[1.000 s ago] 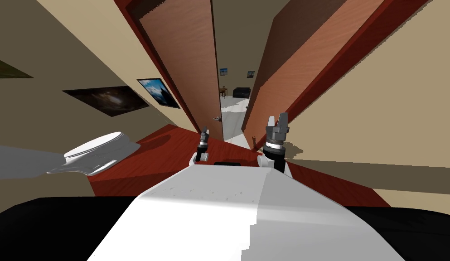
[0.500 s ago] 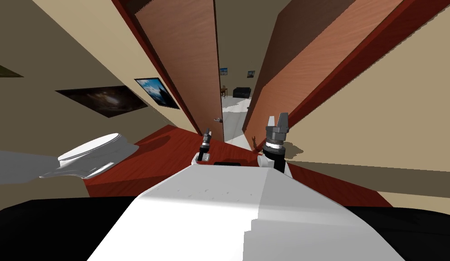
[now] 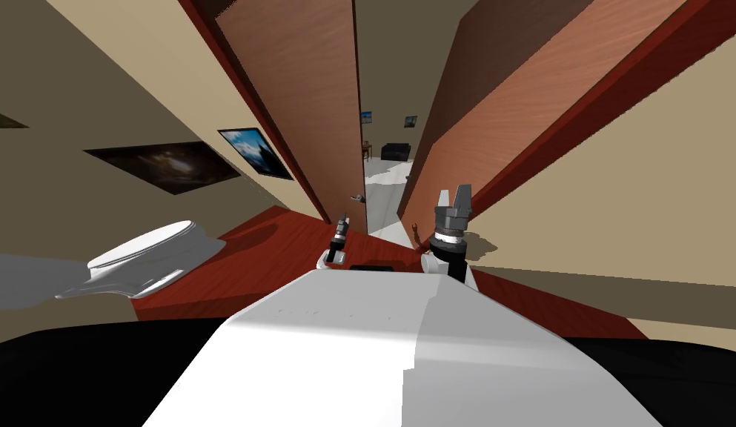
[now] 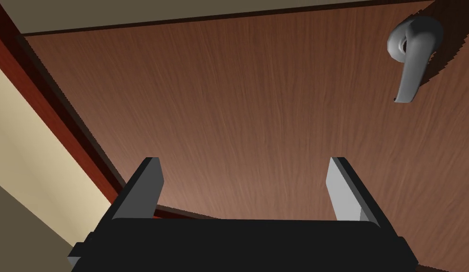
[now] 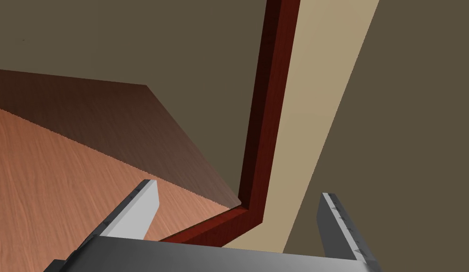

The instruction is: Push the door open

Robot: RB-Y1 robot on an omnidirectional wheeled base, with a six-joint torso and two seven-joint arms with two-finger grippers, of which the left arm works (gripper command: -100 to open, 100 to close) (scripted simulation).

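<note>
Left jaws apart before the tall upright door [image 4: 257,118], slightly ajar.

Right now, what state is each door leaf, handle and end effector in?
Left brown wooden door: ajar, with a gap beside it onto a further room.
Right brown wooden door: ajar, swung away from the gap.
Grey lever handle: untouched, off to one side of the fingers.
Left end effector: open, empty, facing the left door's panel.
Right end effector: open, empty.
</note>
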